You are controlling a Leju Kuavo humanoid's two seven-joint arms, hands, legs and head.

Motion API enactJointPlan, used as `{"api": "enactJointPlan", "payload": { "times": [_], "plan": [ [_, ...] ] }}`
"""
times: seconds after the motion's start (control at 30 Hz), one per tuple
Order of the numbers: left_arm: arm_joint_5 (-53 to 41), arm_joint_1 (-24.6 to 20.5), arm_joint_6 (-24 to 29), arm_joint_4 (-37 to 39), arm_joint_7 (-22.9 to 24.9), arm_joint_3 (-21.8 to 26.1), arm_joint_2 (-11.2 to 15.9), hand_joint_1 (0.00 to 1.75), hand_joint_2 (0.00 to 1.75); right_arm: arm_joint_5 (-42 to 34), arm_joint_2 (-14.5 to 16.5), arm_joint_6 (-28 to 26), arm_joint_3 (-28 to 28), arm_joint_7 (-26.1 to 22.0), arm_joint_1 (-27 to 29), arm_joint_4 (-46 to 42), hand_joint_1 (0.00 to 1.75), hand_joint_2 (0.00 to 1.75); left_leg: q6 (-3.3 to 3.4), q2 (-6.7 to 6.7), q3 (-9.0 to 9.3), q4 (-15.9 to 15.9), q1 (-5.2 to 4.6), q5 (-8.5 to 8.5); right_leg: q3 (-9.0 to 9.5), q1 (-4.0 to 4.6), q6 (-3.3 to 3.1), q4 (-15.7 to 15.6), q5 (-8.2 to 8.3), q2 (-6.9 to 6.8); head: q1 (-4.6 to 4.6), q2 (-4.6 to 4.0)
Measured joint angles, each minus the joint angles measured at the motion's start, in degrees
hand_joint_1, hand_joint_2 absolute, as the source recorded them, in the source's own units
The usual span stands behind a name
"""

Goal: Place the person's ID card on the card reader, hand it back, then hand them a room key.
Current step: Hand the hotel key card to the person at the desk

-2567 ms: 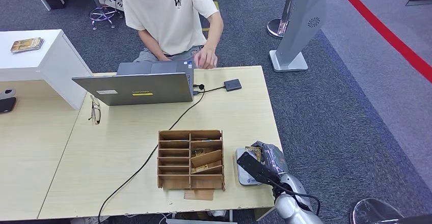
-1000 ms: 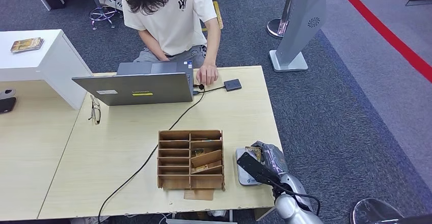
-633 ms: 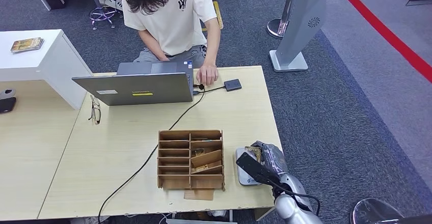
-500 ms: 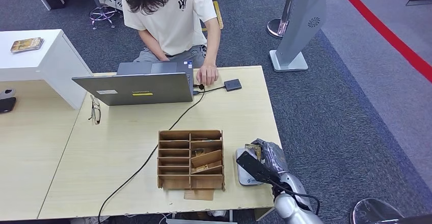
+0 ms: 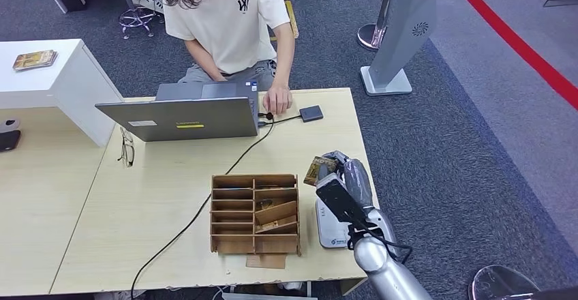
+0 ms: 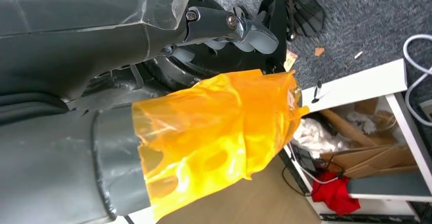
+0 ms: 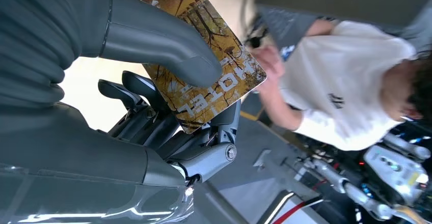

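My right hand (image 5: pixel 343 181) hovers above the table just beyond the grey-white card reader (image 5: pixel 330 229). It pinches a brown-and-gold card (image 5: pixel 317 170) between thumb and fingers. In the right wrist view the card (image 7: pixel 211 71) reads HOTEL, with the thumb (image 7: pixel 163 46) pressed on its face and the dark fingers (image 7: pixel 153 117) behind it. The reader's top lies bare. Across the table sits a person in a white T-shirt (image 5: pixel 228 20), one hand (image 5: pixel 277 100) resting on the table by the laptop. My left hand (image 6: pixel 224 25) hangs beside my body, holding nothing, an orange film over its thumb.
A wooden slotted organizer (image 5: pixel 255 213) with cards in its slots stands left of the reader. A grey laptop (image 5: pixel 184 116) sits at the far side, a cable (image 5: pixel 204 208) running across the table, a small dark box (image 5: pixel 311 114) beside the person's hand. Glasses (image 5: pixel 127 151) lie left.
My right hand rose from the card reader and moved away toward the person, carrying the card with it. The reader's top is now uncovered. The person lifted their head slightly.
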Motion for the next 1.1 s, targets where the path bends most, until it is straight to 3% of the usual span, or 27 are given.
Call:
{"api": "enactJointPlan", "payload": {
  "times": [0.3, 0.6, 0.97, 1.1],
  "plan": [
    [-2.25, -0.73, -1.47, 1.28, -0.45, -0.06, 0.01, 0.00, 0.00, -5.38, 3.44, 1.46, 3.90, -3.54, -4.38, -1.83, 1.75, 1.75, 0.00, 0.00, -0.03, 0.00, 0.00, 0.00, -0.03, 0.00, 0.00, 0.00, 0.00, 0.00, 0.02, 0.00],
    [-10.71, -2.72, -10.32, 5.11, 1.14, 3.76, 0.11, 0.00, 0.00, -8.20, 6.53, 3.66, 9.90, -3.72, -10.85, -1.10, 1.75, 1.75, -0.02, 0.00, -0.04, 0.00, 0.01, 0.02, -0.04, 0.01, 0.00, 0.02, 0.00, 0.00, 0.01, 0.00],
    [-16.32, -5.39, -13.95, 9.84, 1.13, 8.30, 0.10, 0.00, 0.00, -9.54, 10.99, 6.03, 13.72, -1.08, -21.10, 6.49, 1.75, 1.75, -0.02, -0.01, -0.06, 0.00, 0.00, 0.05, -0.06, 0.00, 0.00, 0.03, 0.00, 0.00, 0.03, 0.00],
    [-20.28, -6.46, -16.22, 11.32, 1.09, 9.59, 0.15, 0.00, 0.00, -9.06, 12.78, 5.75, 13.93, 1.27, -27.17, 12.41, 1.75, 1.75, -0.03, -0.01, -0.06, 0.00, 0.00, 0.07, -0.07, 0.00, -0.01, 0.03, 0.01, 0.01, 0.03, 0.00]
  ]
}}
